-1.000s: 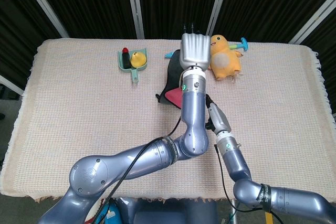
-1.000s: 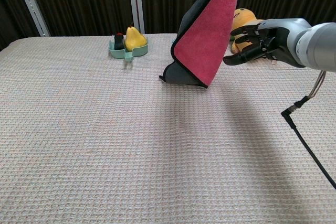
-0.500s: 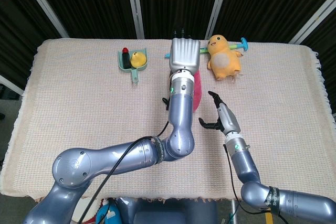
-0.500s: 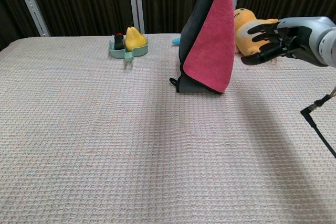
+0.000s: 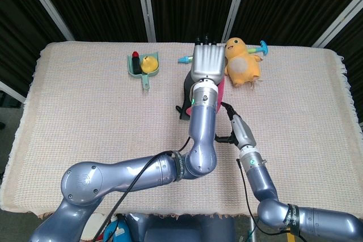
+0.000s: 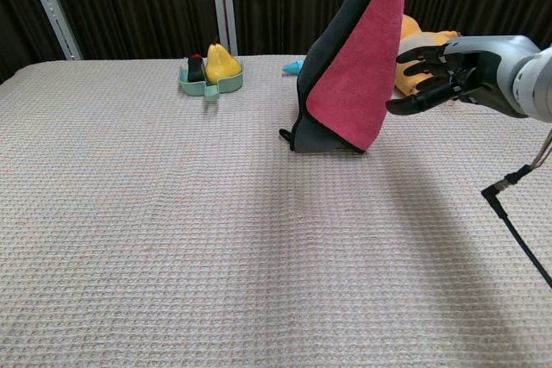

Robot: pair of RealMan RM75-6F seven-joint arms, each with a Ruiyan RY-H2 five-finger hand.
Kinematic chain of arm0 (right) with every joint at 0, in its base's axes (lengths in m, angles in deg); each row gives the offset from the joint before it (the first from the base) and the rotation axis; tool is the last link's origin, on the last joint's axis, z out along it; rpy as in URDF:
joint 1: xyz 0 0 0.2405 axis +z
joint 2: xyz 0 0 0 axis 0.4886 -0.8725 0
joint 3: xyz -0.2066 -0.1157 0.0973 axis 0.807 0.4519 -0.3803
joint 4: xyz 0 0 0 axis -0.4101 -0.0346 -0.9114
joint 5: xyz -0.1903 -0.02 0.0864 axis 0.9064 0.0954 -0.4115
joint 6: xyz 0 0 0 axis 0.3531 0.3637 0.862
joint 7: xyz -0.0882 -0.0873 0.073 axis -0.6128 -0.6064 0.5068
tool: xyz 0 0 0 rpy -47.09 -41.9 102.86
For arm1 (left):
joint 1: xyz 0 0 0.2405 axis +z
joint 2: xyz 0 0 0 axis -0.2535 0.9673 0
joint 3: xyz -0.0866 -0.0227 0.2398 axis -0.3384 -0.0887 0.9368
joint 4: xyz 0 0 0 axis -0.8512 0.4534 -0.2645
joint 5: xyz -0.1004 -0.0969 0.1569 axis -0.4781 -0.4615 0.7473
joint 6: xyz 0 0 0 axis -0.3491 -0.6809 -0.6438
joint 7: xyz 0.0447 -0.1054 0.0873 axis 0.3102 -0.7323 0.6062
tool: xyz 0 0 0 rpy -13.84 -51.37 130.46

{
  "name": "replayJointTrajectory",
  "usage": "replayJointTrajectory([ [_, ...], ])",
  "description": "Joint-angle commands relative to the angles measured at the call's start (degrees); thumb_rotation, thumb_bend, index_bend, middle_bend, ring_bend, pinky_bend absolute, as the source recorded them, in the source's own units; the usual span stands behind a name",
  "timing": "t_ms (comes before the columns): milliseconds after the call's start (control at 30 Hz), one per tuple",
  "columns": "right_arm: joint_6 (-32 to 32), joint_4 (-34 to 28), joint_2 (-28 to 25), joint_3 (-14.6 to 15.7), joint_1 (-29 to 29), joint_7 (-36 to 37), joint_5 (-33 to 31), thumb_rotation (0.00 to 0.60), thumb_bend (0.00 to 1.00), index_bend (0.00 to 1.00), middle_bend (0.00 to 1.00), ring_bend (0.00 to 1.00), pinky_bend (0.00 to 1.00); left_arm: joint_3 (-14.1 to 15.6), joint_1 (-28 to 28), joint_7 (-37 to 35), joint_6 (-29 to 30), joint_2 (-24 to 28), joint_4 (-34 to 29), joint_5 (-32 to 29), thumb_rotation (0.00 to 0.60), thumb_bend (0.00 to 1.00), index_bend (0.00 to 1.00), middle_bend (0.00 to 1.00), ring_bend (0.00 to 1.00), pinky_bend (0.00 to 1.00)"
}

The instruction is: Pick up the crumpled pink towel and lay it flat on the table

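The pink towel [image 6: 358, 84], with a dark backing, hangs from above the chest view's top edge; its lower corner touches the table [image 6: 172, 239]. My left hand [image 5: 207, 63] holds the towel's top from above, and the head view shows pink towel [image 5: 219, 91] peeking out beside its wrist. That hand is outside the chest view. My right hand [image 6: 431, 75] hovers just right of the towel's hanging edge, fingers apart and holding nothing. In the head view my left forearm partly hides the right hand [image 5: 231, 131].
A yellow plush duck [image 5: 243, 64] lies at the back, right of the towel. A teal tray [image 5: 136, 72] with a pear and a small red-black item sits at the back left. A black cable [image 6: 517, 221] dangles at the right.
My left hand has shifted a little to the right, tilting the towel's top that way. The right hand has moved slightly left, closer to the towel's edge.
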Motion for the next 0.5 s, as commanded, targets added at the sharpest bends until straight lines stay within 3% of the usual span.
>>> replayJointTrajectory([
  [33,0.14,0.29,0.07,-0.25,0.28,-0.06,-0.31,0.6,0.38,0.0,0.0,0.0,0.0,-0.24,-2.98,-2.57,-2.07,-2.01,3.97,1.98,0.6,0.71,0.91,0.29,0.03,0.07],
  [333,0.91,2.31,0.55,-1.49,1.66,-0.25,-1.76,0.6,0.38,0.0,0.0,0.0,0.0,-1.0,-8.2,-7.03,-4.45,-5.51,12.66,4.46,0.6,0.71,0.91,0.29,0.03,0.07],
  [500,0.6,4.22,2.64,-1.65,3.43,-1.59,-3.5,0.6,0.32,0.0,0.0,0.0,0.0,-0.83,-9.08,-7.17,-4.84,-6.49,14.99,4.85,0.6,0.71,0.91,0.29,0.03,0.07],
])
